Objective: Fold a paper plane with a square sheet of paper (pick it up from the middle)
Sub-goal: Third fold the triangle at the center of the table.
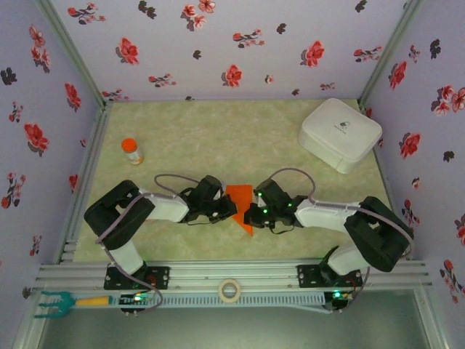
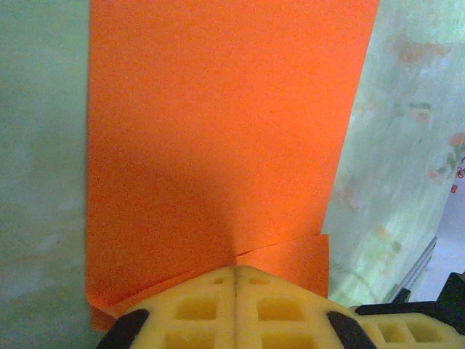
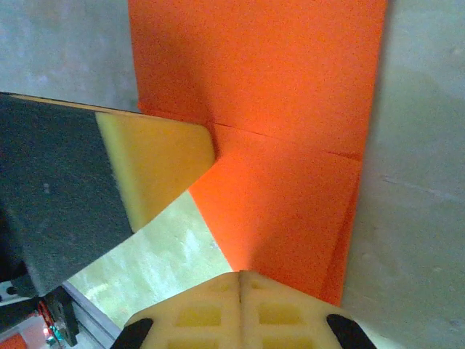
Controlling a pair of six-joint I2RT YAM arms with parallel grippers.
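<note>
— Near the front middle of the table [image 1: 218, 138], betw. our two arms, lies the square sheet of paper [image 1: 240, 198]. It's flat & partly folded, w/ a point aimed at the near edge.
— How will it feel?
— Super light, thin, bendy. We think it tears & wrinkles easy, and slides. Best to hold it softly by an edge or the fold.
— Our grippers?
— Left gripper [image 2: 234, 270] & right gripper [image 3: 240, 275]: fingers squeezed together, tips touching the paper from both sides. We can't tell if any paper is caught inside.
— Other stuff?
— White case [image 1: 340, 134] & small bottle [image 1: 131, 150], well apart.
</note>
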